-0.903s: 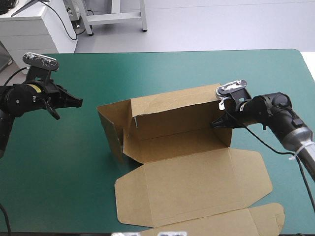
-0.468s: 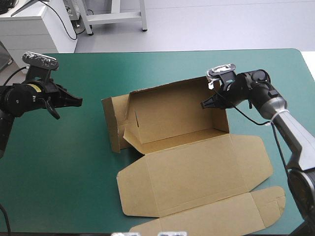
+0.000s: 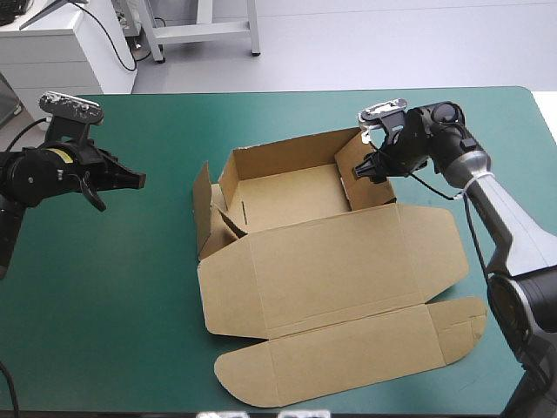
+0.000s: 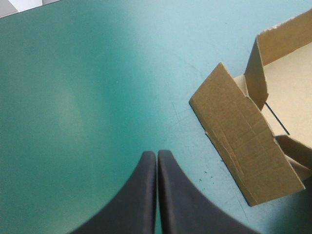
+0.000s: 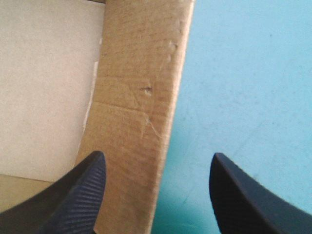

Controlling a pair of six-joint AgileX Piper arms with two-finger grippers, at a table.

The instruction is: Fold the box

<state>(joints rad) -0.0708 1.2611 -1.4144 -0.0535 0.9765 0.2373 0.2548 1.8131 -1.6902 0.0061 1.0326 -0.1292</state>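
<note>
The brown box [image 3: 287, 198] stands mid-table as an open tray with back and side walls raised. Its lid [image 3: 331, 270] lies flat toward the front edge, with a long flap [image 3: 348, 361] beyond it. My right gripper [image 3: 369, 169] is open at the tray's right wall [image 3: 367, 193]. In the right wrist view the wall's upper edge [image 5: 141, 97] runs between the spread fingers of that gripper [image 5: 157, 157]. My left gripper [image 3: 135, 180] is shut and hovers left of the box, apart from it. Its wrist view shows the left gripper [image 4: 157, 154] over bare cover, with the box's left flap [image 4: 243, 151] ahead and to one side.
The teal-green cover [image 3: 113, 287] lies bare on the left, between my left arm and the box. The lid's long flap ends close to the table's front edge. A white cabinet [image 3: 70, 48] stands beyond the far left corner.
My right gripper swung toward the far side and leftward with the board, and the tray's right wall came up. It has now opened. The box shifted. The left arm stayed still.
</note>
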